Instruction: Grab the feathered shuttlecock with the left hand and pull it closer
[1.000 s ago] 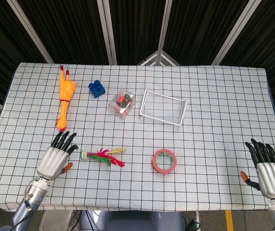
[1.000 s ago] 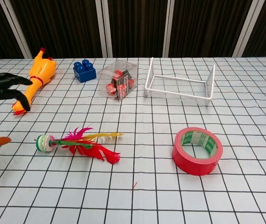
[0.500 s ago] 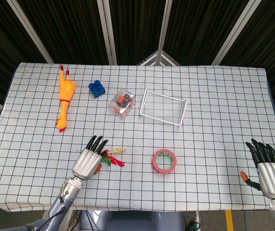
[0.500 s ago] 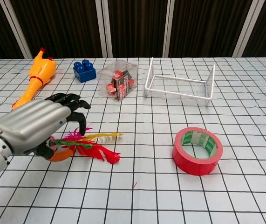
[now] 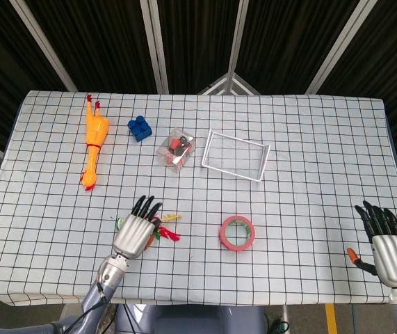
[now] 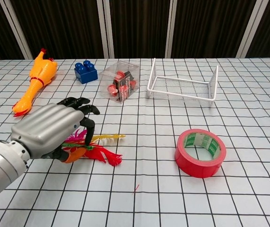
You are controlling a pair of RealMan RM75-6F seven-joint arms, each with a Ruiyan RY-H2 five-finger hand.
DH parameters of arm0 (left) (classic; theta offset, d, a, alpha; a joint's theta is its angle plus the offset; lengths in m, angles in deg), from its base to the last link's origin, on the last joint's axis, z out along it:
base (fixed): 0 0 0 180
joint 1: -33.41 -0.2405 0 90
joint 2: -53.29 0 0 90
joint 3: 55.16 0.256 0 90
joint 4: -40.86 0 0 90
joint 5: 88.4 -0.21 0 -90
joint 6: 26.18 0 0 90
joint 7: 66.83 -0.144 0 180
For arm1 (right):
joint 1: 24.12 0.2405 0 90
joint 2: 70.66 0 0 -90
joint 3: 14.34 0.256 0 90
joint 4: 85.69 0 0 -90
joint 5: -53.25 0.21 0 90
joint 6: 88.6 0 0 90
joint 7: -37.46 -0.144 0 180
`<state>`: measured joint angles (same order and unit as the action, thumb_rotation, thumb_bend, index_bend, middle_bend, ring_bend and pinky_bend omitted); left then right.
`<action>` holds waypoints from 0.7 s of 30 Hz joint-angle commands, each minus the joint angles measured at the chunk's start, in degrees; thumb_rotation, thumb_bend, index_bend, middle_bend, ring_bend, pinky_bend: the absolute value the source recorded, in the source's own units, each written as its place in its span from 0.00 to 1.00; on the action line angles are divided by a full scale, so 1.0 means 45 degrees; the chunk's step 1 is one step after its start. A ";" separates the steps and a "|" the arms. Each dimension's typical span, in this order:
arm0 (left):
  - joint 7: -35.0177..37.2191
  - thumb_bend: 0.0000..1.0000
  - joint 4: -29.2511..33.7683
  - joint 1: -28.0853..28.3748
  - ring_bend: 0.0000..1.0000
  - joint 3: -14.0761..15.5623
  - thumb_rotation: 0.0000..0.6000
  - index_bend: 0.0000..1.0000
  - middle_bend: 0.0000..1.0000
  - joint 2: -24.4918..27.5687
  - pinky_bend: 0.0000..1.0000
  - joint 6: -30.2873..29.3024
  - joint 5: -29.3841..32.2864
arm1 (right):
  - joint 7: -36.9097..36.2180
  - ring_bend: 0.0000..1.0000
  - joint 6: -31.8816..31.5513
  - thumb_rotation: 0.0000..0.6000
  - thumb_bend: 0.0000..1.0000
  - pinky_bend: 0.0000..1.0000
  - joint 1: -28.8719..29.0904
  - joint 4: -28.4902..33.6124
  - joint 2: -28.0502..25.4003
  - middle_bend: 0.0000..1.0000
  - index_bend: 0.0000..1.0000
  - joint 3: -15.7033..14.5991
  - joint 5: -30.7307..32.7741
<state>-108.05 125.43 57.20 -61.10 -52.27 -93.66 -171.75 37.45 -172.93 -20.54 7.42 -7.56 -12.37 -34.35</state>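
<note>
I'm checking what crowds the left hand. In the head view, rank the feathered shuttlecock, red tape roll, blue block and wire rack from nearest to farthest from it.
1. Feathered shuttlecock, under the left hand, feathers sticking out on its right.
2. Red tape roll, off to its right.
3. Blue block, straight beyond it.
4. Wire rack, beyond and to the right.

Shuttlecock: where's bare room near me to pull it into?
Bare cloth lies along the near edge, from below the left hand over the shuttlecock across to the tape roll. The far side is crowded: rubber chicken, blue block, clear box, wire tray.
</note>
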 commanded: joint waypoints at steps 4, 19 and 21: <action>0.0218 0.58 0.0133 0.0026 0.03 0.0127 1.00 0.59 0.17 0.0142 0.06 -0.0228 -0.0199 | 0.0024 0.00 0.0006 1.00 0.34 0.00 -0.0002 -0.0020 0.0010 0.00 0.00 0.0001 0.0016; 0.1006 0.58 0.2129 -0.0311 0.03 0.0002 1.00 0.59 0.17 0.2286 0.06 -0.1508 -0.0772 | 0.0030 0.00 -0.0060 1.00 0.34 0.00 -0.0040 -0.0030 -0.0003 0.00 0.00 0.0005 0.0014; 0.1196 0.58 0.2423 -0.0423 0.03 0.0073 1.00 0.59 0.17 0.2842 0.06 -0.1684 -0.0903 | 0.0052 0.00 -0.0077 1.00 0.34 0.00 -0.0041 -0.0037 0.0005 0.00 0.00 0.0008 0.0001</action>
<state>-103.70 134.86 55.93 -60.96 -41.55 -100.21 -175.17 37.66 -173.26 -20.73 7.26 -7.55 -12.34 -34.33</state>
